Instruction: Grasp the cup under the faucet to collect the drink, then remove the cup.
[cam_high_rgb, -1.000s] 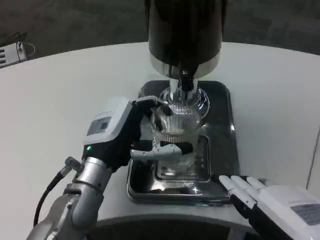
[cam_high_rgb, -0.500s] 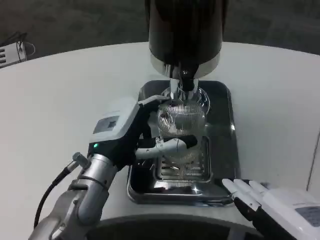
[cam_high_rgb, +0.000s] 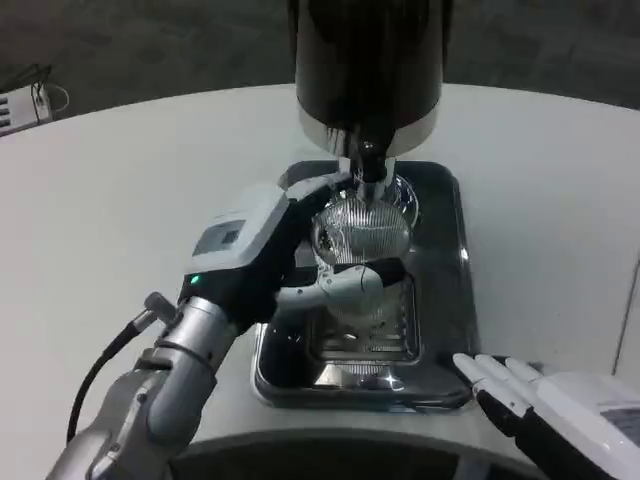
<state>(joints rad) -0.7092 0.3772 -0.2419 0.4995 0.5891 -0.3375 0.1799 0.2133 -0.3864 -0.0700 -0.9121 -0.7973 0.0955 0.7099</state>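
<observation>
My left hand is opening around the cup under the faucet; right hand lies open. Any tilt could spill onto the tray.

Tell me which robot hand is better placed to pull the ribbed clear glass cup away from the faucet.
Left. The left robot hand is opening around the ribbed clear glass cup under the black faucet, while the right robot hand rests open near the table edge.
</observation>
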